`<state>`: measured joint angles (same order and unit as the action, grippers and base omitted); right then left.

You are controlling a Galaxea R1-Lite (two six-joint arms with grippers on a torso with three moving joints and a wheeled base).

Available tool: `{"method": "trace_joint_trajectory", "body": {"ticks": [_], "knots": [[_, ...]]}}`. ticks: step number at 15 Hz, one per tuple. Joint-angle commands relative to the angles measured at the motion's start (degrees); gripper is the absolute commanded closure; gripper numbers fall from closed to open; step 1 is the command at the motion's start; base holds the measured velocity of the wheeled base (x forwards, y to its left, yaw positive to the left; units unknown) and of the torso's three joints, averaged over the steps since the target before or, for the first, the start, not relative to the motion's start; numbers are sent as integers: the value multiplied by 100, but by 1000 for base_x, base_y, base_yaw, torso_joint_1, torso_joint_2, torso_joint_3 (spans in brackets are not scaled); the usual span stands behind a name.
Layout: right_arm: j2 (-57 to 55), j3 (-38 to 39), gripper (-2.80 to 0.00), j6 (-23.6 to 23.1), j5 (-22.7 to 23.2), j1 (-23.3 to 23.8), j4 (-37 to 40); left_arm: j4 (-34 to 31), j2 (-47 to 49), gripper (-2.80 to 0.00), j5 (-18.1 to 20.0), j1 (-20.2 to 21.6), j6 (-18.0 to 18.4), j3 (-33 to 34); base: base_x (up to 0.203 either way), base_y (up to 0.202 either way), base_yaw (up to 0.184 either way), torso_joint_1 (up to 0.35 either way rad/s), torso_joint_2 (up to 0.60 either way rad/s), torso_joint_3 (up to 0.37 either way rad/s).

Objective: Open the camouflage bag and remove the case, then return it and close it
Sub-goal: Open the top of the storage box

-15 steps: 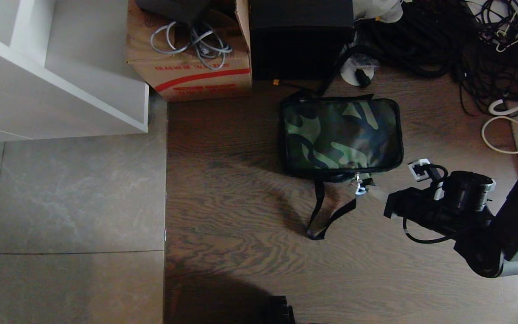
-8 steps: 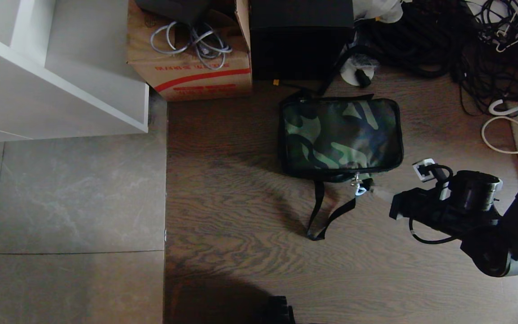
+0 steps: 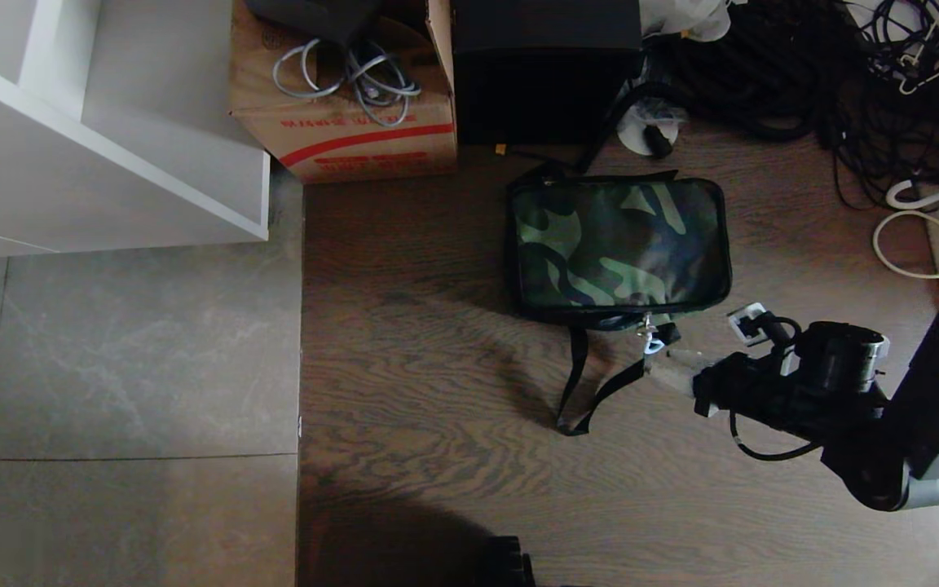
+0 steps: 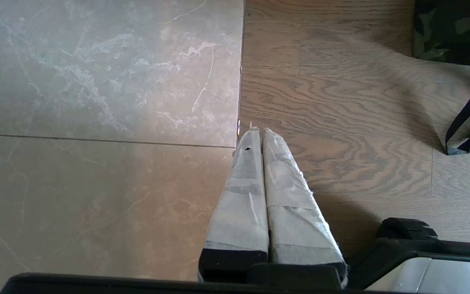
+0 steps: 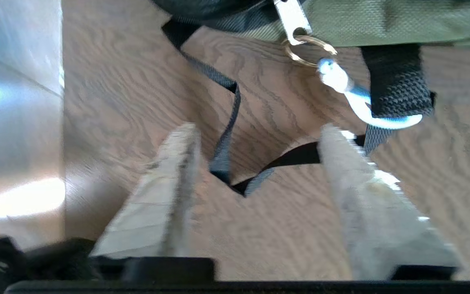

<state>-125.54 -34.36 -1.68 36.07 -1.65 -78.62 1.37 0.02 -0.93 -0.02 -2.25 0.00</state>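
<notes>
While zipped shut on the wood floor [image 3: 437, 391] before the cardboard box [image 3: 347, 122], camouflage bag [image 3: 618, 244] looks soft, light, prone to slide. Best taken by zipper pull [image 5: 296, 18] with its white-blue tag [image 5: 357, 102] at the near edge. Right gripper [image 5: 259, 134] just beside it, fingers [image 5: 169, 163] spread, empty. Left gripper [image 4: 259, 132] parked well apart, fingers pressed together.

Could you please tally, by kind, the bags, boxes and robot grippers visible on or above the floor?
Green-and-black camouflage fabric bag: 1
Boxes: 2 (brown cardboard box, tall plain black box)
Grippers: 2 (right gripper open near the bag's zipper pull; left gripper shut)
Total: 5
</notes>
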Motion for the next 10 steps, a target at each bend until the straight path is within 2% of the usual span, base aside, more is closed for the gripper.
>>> {"method": "trace_joint_trajectory", "body": {"ticks": [1,3,10], "knots": [[-273,-72,-280,-487,23,-20,-238,4,-2,0,-3,2,-4,62,0,0,0,0,0,0],[-374,-166,-280,-742,23,-11,-390,4,-2,0,-3,-6,-4,62,0,0,0,0,0,0],[-639,-518,-280,-835,17,-15,-411,4,-2,0,-3,2,-4,62,0,0,0,0,0,0]]}}
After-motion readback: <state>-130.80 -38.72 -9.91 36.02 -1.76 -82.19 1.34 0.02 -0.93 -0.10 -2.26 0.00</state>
